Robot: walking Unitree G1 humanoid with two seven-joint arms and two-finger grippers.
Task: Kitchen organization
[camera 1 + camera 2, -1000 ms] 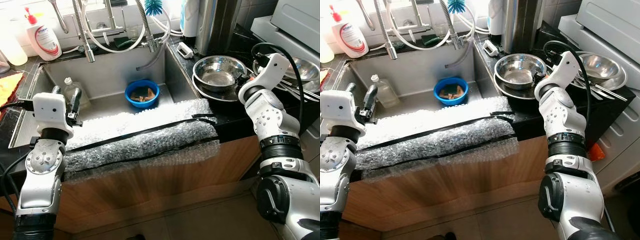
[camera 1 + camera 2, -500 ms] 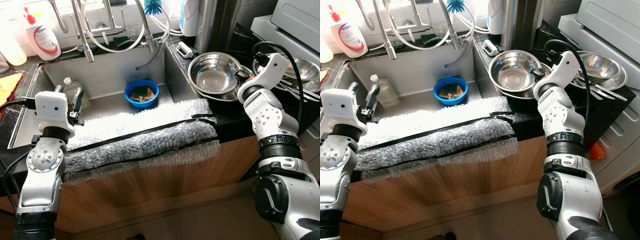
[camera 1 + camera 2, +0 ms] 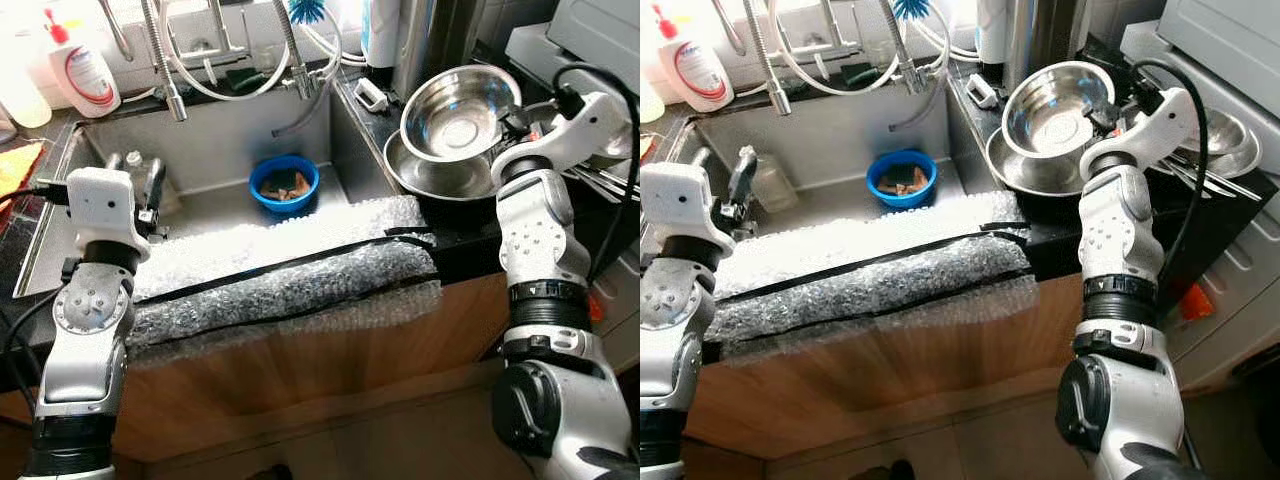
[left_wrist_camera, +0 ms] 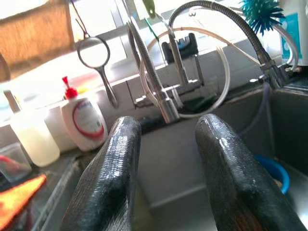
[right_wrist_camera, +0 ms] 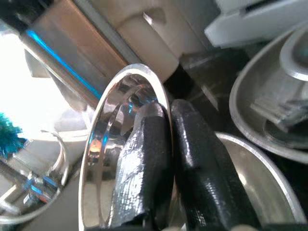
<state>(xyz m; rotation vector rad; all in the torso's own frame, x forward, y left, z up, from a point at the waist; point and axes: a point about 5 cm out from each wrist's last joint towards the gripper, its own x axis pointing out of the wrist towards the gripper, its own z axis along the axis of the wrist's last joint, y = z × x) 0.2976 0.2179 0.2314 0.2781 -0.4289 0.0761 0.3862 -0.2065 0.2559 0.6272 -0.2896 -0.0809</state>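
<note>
Above the counter, right fingers pinch steel bowl tilted sinkward.

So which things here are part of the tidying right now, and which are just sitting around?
In play:
right gripper, shut on the rim of the raised steel bowl
larger bowl under it

Just lying about:
blue bowl in the sink
soap bottle
plastic bottle
bubble wrap
left gripper, open, idle

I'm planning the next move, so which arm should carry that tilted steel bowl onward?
Right. The right end effector already pinches the rim of the tilted round steel bowl; the left end effector is open over the sink.
</note>
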